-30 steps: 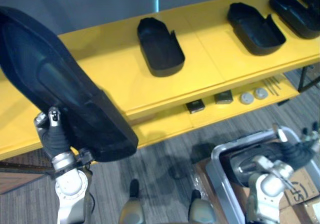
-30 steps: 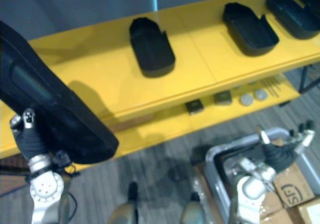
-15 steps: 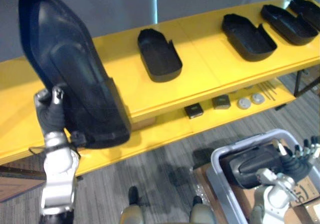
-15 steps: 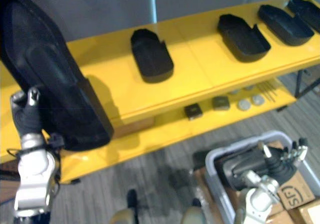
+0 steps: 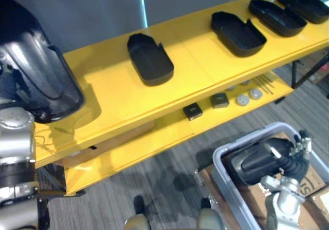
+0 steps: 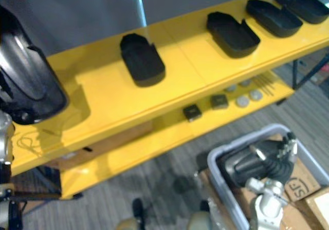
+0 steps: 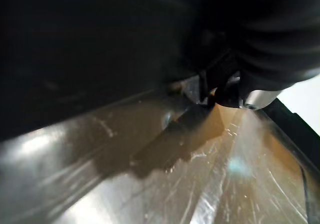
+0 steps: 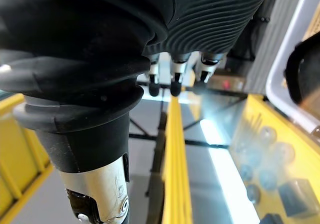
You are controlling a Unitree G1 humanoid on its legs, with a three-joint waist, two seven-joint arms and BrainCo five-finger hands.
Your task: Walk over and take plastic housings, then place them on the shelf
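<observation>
The yellow shelf (image 5: 200,71) runs from 8 to 2 o'clock. On its top board, one black housing (image 5: 149,59) lies at 12, with three further housings (image 5: 238,33) (image 5: 277,16) (image 5: 307,5) toward 2. The lower board holds small dark blocks (image 5: 193,110) and round discs (image 5: 241,99) toward 3.

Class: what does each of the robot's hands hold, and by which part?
The left hand carries a black housing by its left long side; the grip itself is hidden. The right hand, open over the bin, holds nothing.
</observation>
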